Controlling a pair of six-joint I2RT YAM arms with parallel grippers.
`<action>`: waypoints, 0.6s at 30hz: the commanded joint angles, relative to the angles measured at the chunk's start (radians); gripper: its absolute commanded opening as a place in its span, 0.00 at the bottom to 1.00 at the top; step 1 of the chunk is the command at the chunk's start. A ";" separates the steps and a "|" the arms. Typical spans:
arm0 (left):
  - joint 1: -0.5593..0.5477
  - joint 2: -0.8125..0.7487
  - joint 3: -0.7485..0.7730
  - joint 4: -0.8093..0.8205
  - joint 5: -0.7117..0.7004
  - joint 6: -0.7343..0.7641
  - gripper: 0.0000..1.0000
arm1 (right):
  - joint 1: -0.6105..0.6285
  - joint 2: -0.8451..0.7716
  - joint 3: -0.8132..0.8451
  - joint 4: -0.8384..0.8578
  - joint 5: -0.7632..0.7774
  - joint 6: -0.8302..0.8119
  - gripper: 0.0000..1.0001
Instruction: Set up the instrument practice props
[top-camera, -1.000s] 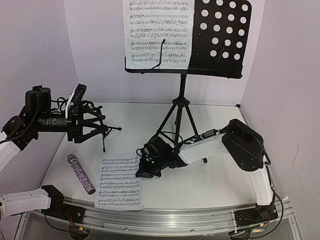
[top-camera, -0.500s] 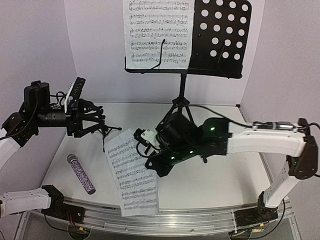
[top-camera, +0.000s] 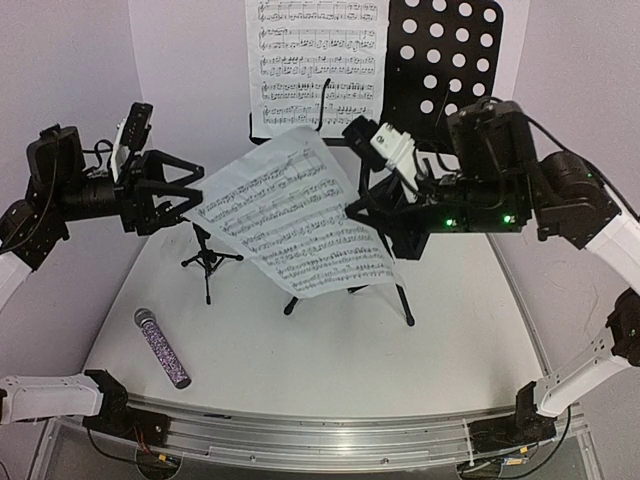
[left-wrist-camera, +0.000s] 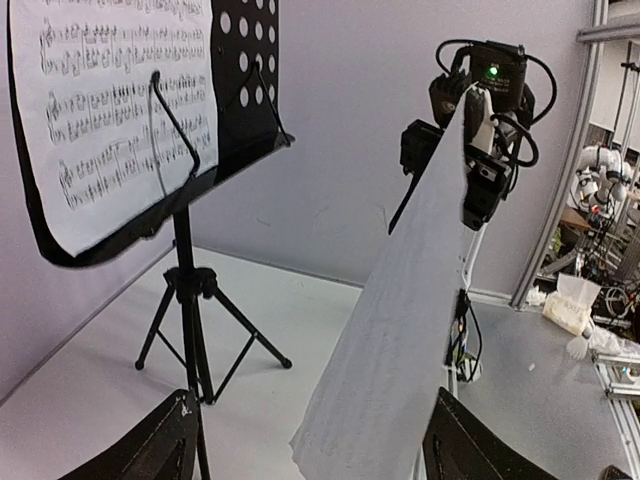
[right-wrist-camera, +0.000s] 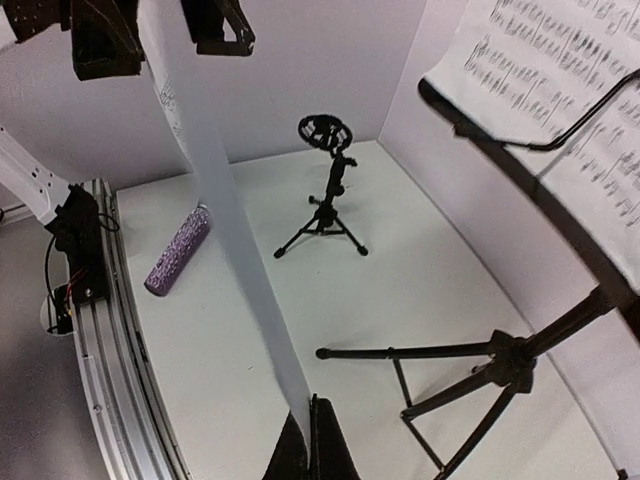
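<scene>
Hanging aloft before the black perforated-tray tripod music stand (top-camera: 445, 60), a loose white sheet-music page (top-camera: 290, 225) should feel light and floppy, best pinched at an edge; black staves cover its bowed face. The right gripper (top-camera: 360, 207) is clamped on one edge; the left gripper (top-camera: 188, 190) gapes around the opposite edge, seemingly without touching.

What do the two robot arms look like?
The left arm and the right arm have white link covers, black joints and black jaws. Thin black cables loop along both. Small green lights glow on the right wrist.
</scene>
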 joint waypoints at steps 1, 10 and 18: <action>0.002 0.062 0.125 0.183 0.018 -0.119 0.78 | 0.001 0.001 0.171 -0.012 0.085 -0.051 0.00; -0.012 0.253 0.332 0.365 0.107 -0.218 0.85 | 0.001 0.098 0.519 -0.009 0.228 -0.017 0.00; -0.209 0.451 0.538 0.311 0.018 -0.171 0.84 | 0.000 0.190 0.709 -0.001 0.242 -0.039 0.00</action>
